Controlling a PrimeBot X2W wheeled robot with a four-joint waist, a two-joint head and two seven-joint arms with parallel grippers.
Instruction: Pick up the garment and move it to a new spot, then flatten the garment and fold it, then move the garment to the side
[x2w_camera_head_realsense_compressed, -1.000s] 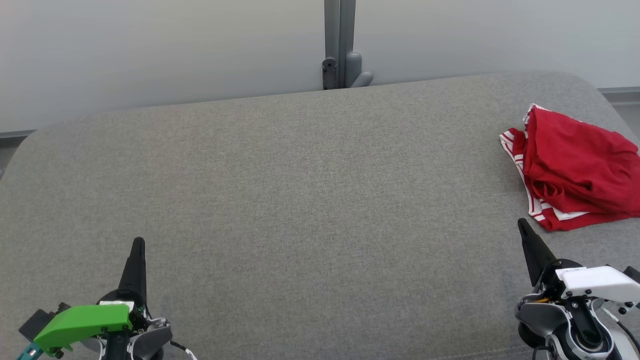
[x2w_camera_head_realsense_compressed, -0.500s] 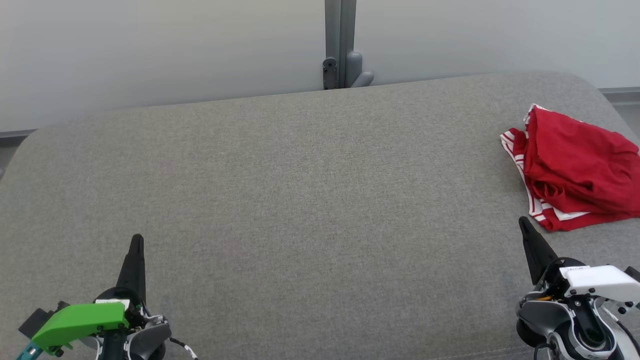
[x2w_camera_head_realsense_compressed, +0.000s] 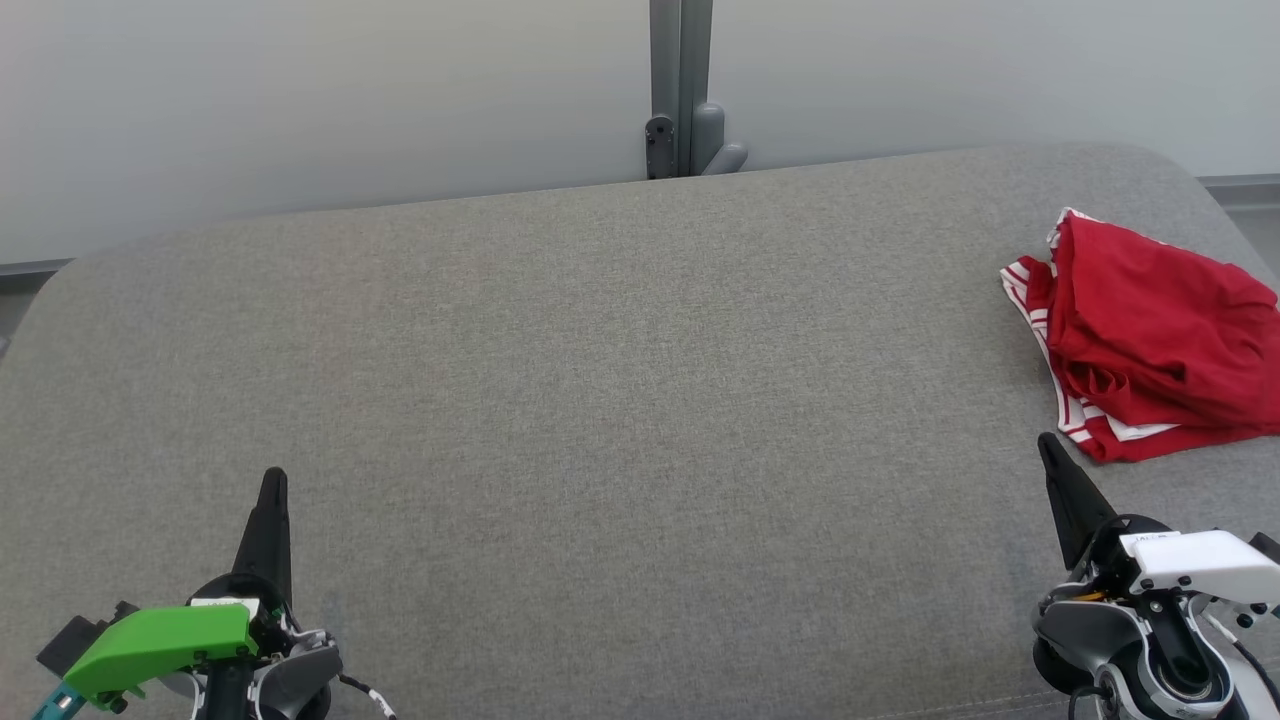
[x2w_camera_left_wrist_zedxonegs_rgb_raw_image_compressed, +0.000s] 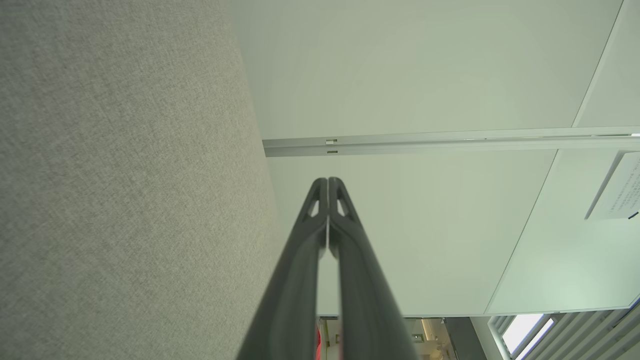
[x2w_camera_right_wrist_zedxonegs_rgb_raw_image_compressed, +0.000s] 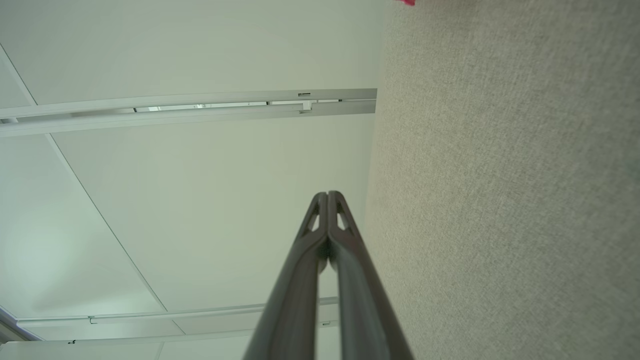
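At the right edge of the cushion (x2w_camera_head_realsense_compressed: 600, 400), garment (x2w_camera_head_realsense_compressed: 1150, 340) unmoved — left gripper (x2w_camera_head_realsense_compressed: 272, 478) and right gripper (x2w_camera_head_realsense_compressed: 1045, 442) closed, empty, barely shifted.

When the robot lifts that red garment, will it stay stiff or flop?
The red garment lies crumpled in soft folds, so it will probably droop when lifted. It looks thin, likely light. On the woven grey cushion, pushing probably bunches it.
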